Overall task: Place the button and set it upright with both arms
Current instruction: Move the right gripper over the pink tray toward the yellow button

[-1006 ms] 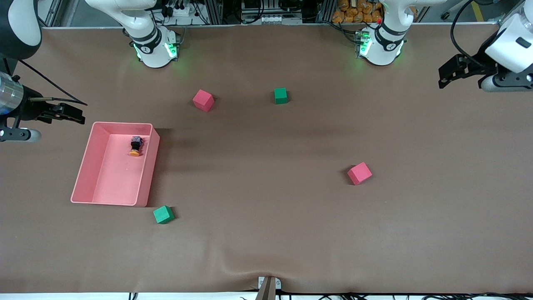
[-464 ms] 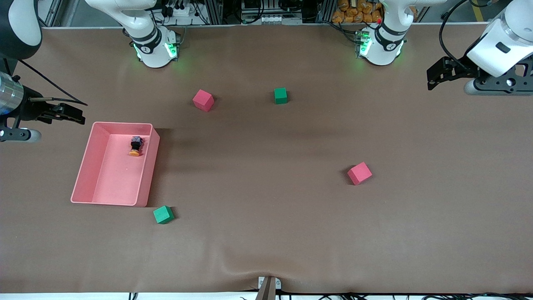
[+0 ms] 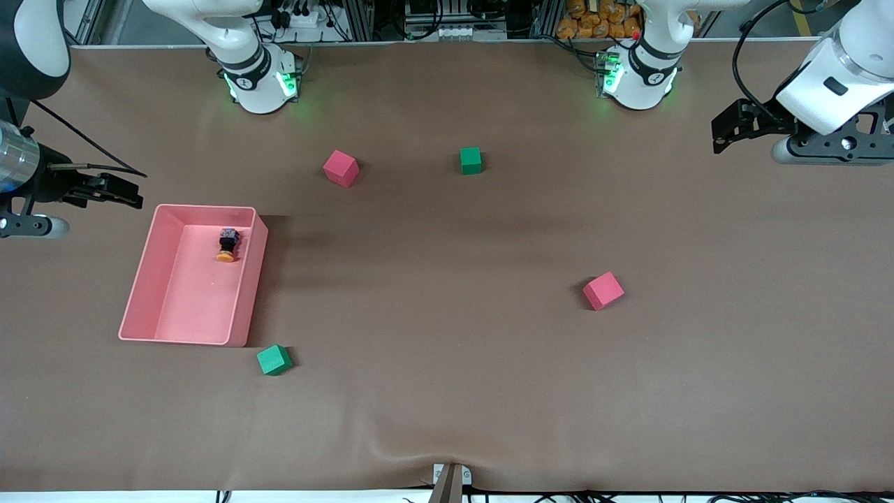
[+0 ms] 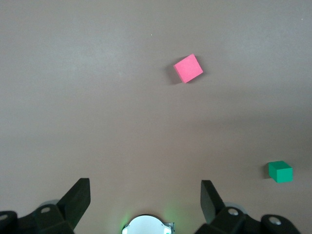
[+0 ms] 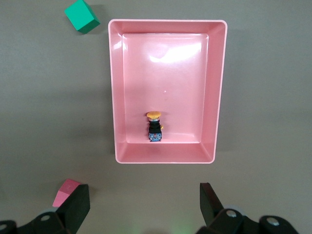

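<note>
Lying on its side in the shallow pink plastic tray (image 3: 143, 279), the small orange-capped push-button with black blocky body (image 3: 227, 245) sits near the tray's end toward the robot bases, close to the wall, cap pointing toward the front camera. Right wrist view gives the clearest look at the button (image 5: 154, 126) and tray (image 5: 217, 87): a bluish patch on the body's end, no readable writing. That view also catches a green foam cube (image 5: 82, 15) off one tray corner and a pink cube (image 5: 68, 192) off another. Right black two-finger gripper (image 3: 115, 190) hangs over bare table at the right arm's end, beside the tray, fingers spread wide, nothing held. Left black two-finger gripper (image 3: 730, 131) is up over the left arm's end of the table, fingers (image 4: 76, 200) wide apart, empty. Left wrist view shows only brown table, a second pink cube (image 4: 188, 68) and a second green cube (image 4: 280, 171); the tray is out of its sight. Front view alone shows all four cubes together.
</note>
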